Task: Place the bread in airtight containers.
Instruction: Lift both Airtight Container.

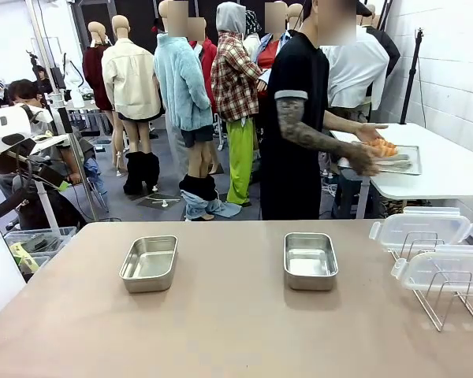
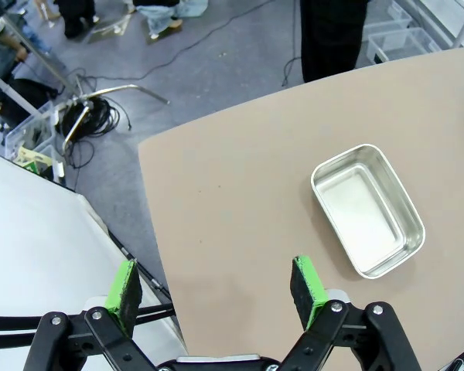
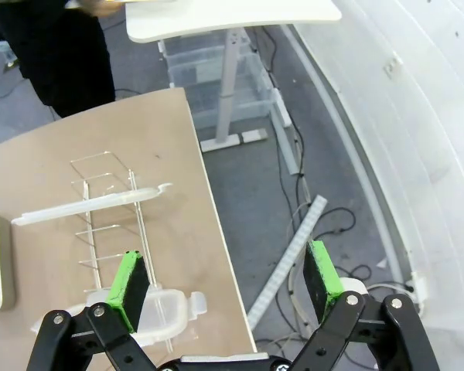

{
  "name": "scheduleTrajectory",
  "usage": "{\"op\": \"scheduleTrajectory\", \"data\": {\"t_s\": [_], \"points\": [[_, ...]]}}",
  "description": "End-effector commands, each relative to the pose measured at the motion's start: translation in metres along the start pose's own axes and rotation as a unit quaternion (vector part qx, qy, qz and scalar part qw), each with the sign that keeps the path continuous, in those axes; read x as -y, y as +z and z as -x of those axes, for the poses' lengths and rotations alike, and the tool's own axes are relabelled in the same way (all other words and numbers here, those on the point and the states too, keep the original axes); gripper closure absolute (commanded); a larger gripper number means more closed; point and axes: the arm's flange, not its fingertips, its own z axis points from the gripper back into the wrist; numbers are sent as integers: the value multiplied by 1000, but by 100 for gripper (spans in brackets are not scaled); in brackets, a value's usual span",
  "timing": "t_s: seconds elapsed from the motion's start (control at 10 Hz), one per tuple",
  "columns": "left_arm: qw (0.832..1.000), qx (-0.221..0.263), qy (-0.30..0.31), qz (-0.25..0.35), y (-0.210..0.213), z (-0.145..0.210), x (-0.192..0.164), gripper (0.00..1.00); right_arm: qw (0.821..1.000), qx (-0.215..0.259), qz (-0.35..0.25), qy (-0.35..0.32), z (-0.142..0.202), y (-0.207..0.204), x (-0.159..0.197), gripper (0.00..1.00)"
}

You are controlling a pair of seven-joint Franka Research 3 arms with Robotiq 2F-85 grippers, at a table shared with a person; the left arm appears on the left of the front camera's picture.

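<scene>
The croissants (image 1: pixel 382 147) were seen on a tray (image 1: pixel 406 161), at a person's hand (image 1: pixel 363 157), on a far white table well beyond both sets of fingers. An empty steel container (image 2: pixel 367 210) was seen ahead and right of the wide-spread fingers of the left gripper (image 2: pixel 216 286). Clear lids (image 3: pixel 93 205) on a wire rack (image 3: pixel 100 178) were seen ahead of the right gripper (image 3: pixel 226 282), likewise spread wide.

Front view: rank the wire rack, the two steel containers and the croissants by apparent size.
1. Wire rack.
2. Left steel container and right steel container: look alike, no ranking.
3. Croissants: smallest, but farthest off, so true size unsure.
</scene>
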Motion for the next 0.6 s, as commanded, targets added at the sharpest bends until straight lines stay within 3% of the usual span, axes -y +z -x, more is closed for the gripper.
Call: {"op": "scheduleTrajectory", "data": {"t_s": [0.0,0.5], "points": [[1000,2,9,-6,1,-1,-1,0,1000,-2,5,0,0,0,-1,0],[1000,2,9,-6,1,-1,-1,0,1000,-2,5,0,0,0,-1,0]]}}
